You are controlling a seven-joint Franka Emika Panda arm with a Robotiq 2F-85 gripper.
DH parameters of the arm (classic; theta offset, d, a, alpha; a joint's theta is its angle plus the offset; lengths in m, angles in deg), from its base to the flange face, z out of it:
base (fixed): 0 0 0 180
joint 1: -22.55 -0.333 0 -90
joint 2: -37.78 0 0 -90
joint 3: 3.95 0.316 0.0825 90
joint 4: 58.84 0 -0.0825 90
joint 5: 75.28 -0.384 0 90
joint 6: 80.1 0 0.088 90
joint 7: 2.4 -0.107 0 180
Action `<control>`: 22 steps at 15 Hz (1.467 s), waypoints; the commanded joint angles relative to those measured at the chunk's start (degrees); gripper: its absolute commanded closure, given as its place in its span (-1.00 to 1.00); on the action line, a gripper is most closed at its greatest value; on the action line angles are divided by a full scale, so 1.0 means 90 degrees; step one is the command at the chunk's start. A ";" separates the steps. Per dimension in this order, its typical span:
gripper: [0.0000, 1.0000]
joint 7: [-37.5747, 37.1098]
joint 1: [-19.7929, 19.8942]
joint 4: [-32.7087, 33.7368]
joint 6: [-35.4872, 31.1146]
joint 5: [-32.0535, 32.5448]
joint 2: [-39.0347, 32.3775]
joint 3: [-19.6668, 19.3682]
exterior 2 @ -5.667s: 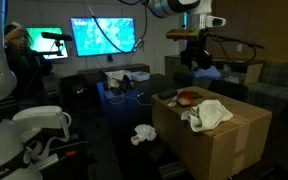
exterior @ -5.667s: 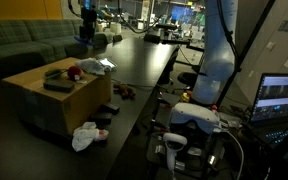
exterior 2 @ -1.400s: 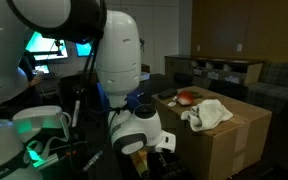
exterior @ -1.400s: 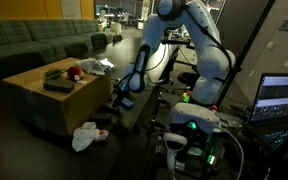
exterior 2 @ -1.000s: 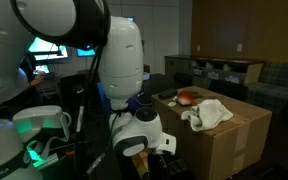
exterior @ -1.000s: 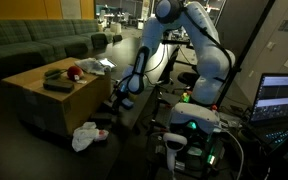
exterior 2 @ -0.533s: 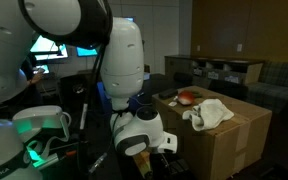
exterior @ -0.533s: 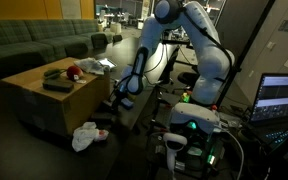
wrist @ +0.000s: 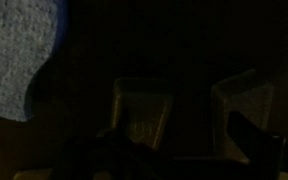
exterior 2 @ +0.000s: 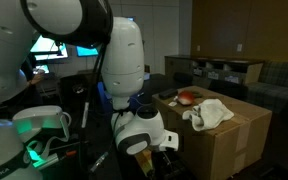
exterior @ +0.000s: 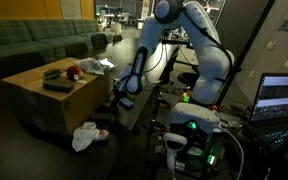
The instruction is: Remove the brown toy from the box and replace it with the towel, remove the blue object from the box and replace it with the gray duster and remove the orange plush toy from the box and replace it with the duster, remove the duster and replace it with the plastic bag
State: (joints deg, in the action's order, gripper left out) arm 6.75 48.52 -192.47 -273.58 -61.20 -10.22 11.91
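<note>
Hanging low just beside the box [exterior: 54, 112], gripper [exterior: 117, 102] spread wide, seemingly empty; orange plush toy [exterior: 72, 71] up top, toward the couch [exterior: 24, 45].

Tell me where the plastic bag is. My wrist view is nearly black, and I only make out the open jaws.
Observer: The plastic bag lies low on the dark surface, beside the box.
Operator: What's on the box?
Observer: The gray duster and the orange plush toy sit at its top.
Operator: Anything else up there?
Observer: A white towel lies beside the toy, drooping over the edge.
</note>
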 commanded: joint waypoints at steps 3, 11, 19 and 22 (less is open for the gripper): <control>-1.00 0.0030 -0.0152 0.0153 -0.0118 0.0120 -0.0071 -0.0202; -1.00 0.0105 -0.0370 0.0315 -0.0118 0.0090 -0.0108 -0.0530; -1.00 0.0196 -0.0271 0.0148 -0.0215 0.0305 0.0106 -0.0430; -1.00 0.0244 -0.0277 0.0182 -0.0194 0.0403 0.0090 -0.0411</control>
State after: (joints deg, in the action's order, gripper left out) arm 8.33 45.83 -190.63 -274.20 -59.37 -10.00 7.99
